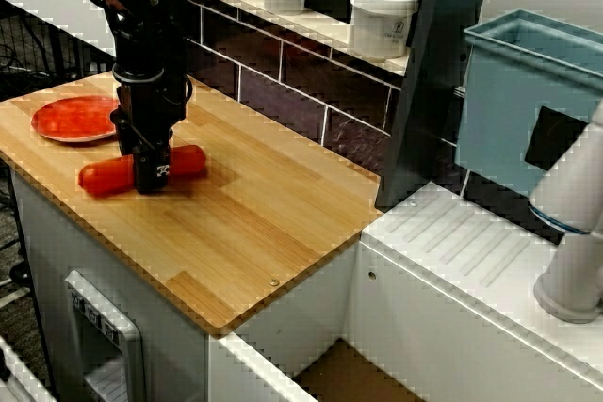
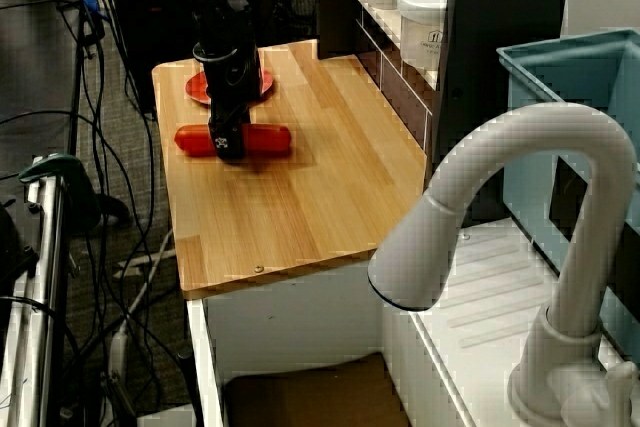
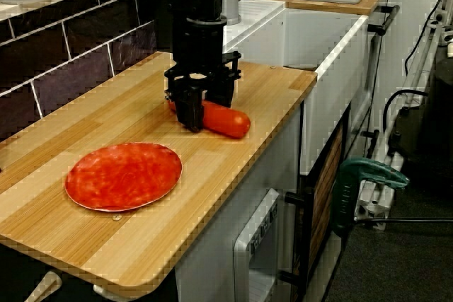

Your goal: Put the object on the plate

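The sausage (image 1: 141, 168) lies flat on the wooden counter (image 1: 273, 223), lengthwise across the near part of the board, with the plate (image 1: 75, 118) just beside it to the far left in the main view and not touching it. The black end effector (image 1: 151, 176) has its tip down at counter height over the middle of the sausage, one finger on each long side, so both rounded ends stick out past it. That middle placement looks deliberate: taken at its centre, a long smooth cylinder should hang level rather than tip toward one end. The approach is straight down, wrist vertical, which suits a thing lying flat with nothing crowding it.

In the view from the plate side, the fingers (image 3: 192, 114) sit close against the sausage (image 3: 225, 119), narrowly spread to about its width. Whether they are already pressing on it or only bracketing it cannot be told; the sausage appears to rest on the counter, not lifted.

The plate (image 3: 124, 175) lies bare, nearer the camera in that view, so the carry is short: up, across, and down. As the sausage looks a little longer than the plate is wide, its ends would probably overhang the rim, and a centred release seems wise. The white jars (image 1: 382, 18) on the far shelf (image 1: 283, 16) are well apart from all this.
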